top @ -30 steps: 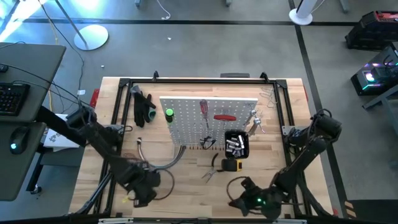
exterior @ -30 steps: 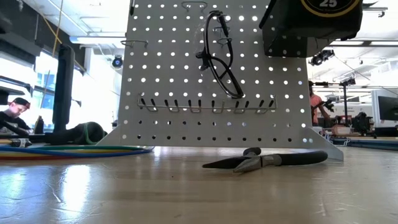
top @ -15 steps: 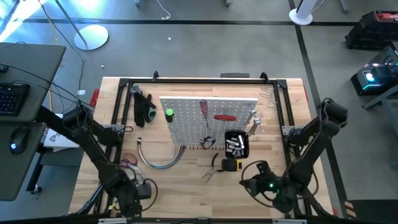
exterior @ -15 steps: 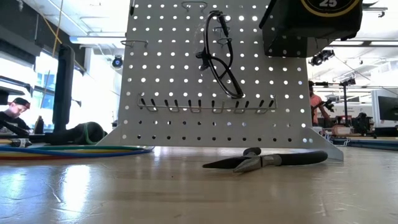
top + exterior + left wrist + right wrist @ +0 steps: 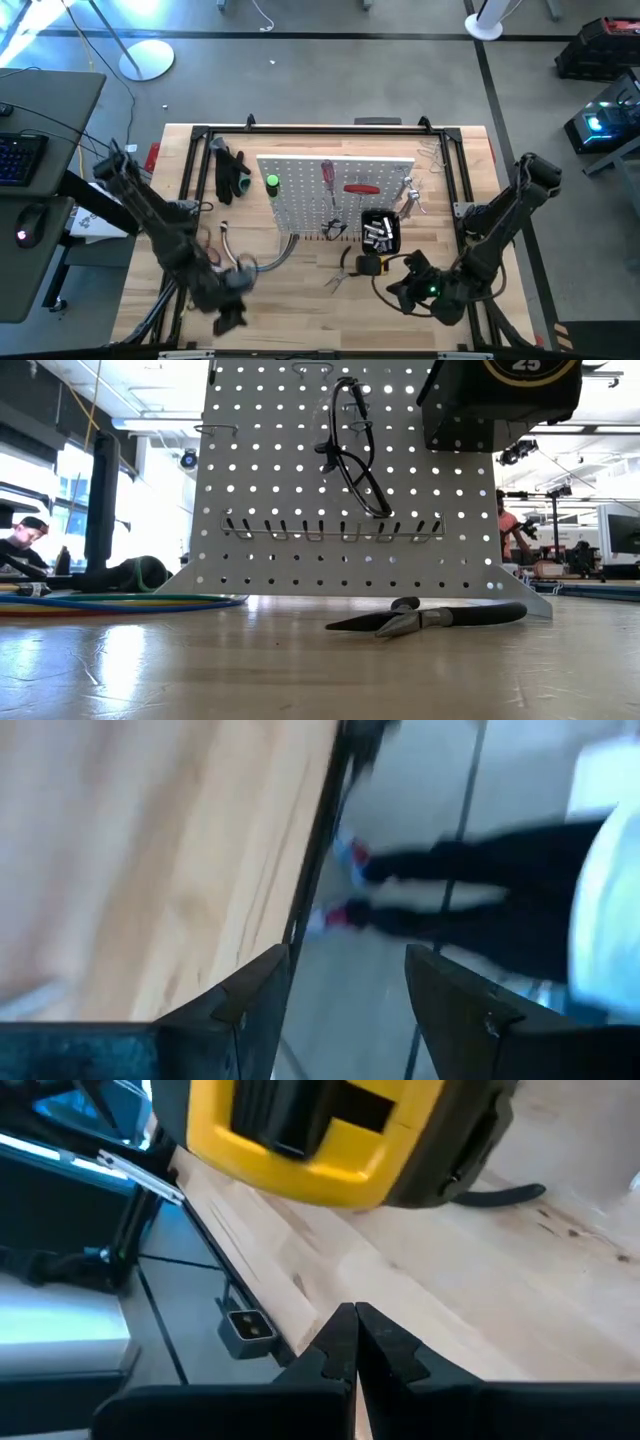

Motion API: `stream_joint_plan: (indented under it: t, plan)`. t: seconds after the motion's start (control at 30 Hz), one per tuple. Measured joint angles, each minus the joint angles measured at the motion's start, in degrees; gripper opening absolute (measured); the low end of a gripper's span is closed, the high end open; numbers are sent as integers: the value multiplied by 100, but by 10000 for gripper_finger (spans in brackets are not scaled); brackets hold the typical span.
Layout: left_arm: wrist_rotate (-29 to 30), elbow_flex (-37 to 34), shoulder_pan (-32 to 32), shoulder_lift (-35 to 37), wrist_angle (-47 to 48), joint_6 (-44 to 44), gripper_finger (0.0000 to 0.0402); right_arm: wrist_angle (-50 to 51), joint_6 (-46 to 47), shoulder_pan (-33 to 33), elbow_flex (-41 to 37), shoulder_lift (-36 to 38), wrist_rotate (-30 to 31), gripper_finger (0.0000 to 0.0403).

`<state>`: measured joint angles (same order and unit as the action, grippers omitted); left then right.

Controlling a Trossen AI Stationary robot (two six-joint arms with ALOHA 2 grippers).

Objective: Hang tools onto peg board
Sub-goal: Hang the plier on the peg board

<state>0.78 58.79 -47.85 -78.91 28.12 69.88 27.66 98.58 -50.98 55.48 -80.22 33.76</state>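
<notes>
Several tools already hang on the peg board (image 5: 335, 195), and the step in hand looks like fetching one of those left loose on the tabletop (image 5: 300, 300): the right pincer (image 5: 408, 288), fingers pressed together on nothing, sits just beside the yellow tape measure (image 5: 372, 265) and must open to take it. The left pincer (image 5: 228, 318), partly open and empty, hangs at the tabletop's front-left edge. The black-handled pliers (image 5: 430, 618) lie flat in front of the board, long axis slanting across the tabletop, nose toward the front-left, handles toward the board.
</notes>
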Motion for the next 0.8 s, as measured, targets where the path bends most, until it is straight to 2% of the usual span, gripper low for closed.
stream_joint_plan:
  t: [0.17,0.27,0.37,0.5,0.7,0.8]
  plan:
    - [1325,12,443,1001,230,-274,193,101,-123,0,0,4,-86,0]
    - [2158,5,606,1396,754,-311,193,349,-109,0,0,-14,-116,0]
    - [2727,4,720,1655,1202,-258,193,666,-99,90,0,-5,-53,0]
    - [3004,4,825,1733,1429,-246,193,1000,-108,328,0,-5,91,0]
    - [3042,2,928,1632,1427,-248,193,1326,-243,748,0,-5,569,0]
    - [3027,4,926,1578,1423,-244,193,1253,-508,969,0,-3,506,0]
